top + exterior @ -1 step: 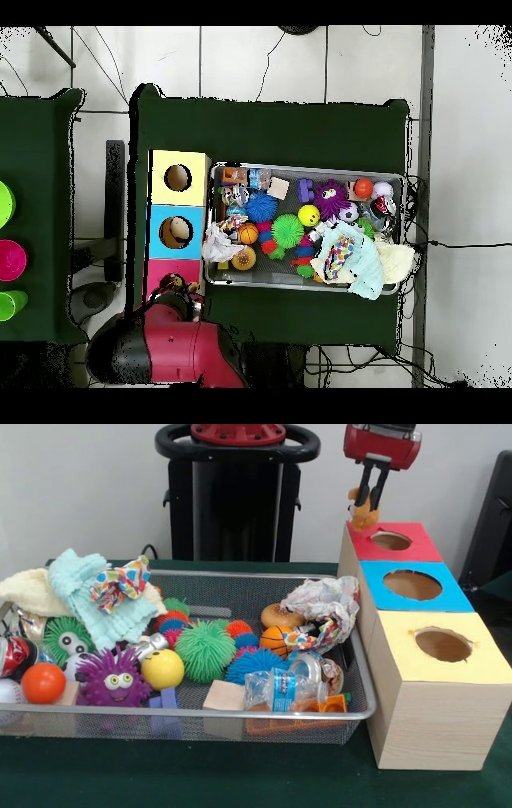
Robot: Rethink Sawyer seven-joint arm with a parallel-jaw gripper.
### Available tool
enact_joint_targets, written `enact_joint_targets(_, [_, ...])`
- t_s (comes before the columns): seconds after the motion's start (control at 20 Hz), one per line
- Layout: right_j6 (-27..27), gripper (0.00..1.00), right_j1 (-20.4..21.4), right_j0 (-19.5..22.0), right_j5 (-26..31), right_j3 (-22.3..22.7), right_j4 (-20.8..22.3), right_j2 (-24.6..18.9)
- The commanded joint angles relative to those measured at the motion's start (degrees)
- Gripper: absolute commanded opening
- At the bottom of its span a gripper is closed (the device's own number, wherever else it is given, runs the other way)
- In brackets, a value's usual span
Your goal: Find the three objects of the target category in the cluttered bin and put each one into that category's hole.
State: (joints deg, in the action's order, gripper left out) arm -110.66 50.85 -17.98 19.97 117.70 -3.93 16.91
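Wire mesh bin [362, 688] on green table [200, 776], packed with clutter, all well below and off to the side of the fingers: nearest the camera a clear plastic bottle [282, 690], wooden block [225, 697], purple spiky toy with eyes [113, 678], yellow ball [162, 669], orange ball [43, 682]. Behind them green spiky ball [206, 651], blue spiky ball [254, 663], small basketball [277, 640], crumpled paper wad [326, 609], mint cloth [94, 602] with a polka-dot bow [120, 582] on it. Beside the bin, row of three wooden boxes with holes: yellow-topped box [440, 664] nearest, blue-topped box [412, 588] next, red-topped box [394, 542] farthest, directly under the fingers. Gripper [370, 504] hangs above the red-topped box, fingers [362, 494] narrow, pinching a small yellow-orange toy [364, 515] that dangles between and just below the tips, near the edge of the red hole, above it, not in. Overhead view shows the red arm [185, 345] over that same end of the box row.
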Motion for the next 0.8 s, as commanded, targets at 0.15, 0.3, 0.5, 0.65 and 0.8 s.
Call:
enact_joint_targets(0.15, [-14.99,0.0,-2.98,-1.77,1.31,-4.98,-4.34,1.42])
enact_joint_targets(0.3, [-15.19,0.0,-3.4,-2.69,1.51,-5.35,-5.08,2.02])
enact_joint_targets(0.5, [-14.9,0.0,-3.71,-3.26,1.81,-5.75,-5.86,2.59])
enact_joint_targets(0.65, [-15.09,0.0,-4.11,-4.05,2.05,-6.23,-6.5,3.06])
enact_joint_targets(0.8, [-15.06,0.0,-4.07,-4.44,2.16,-6.22,-7.11,3.3])
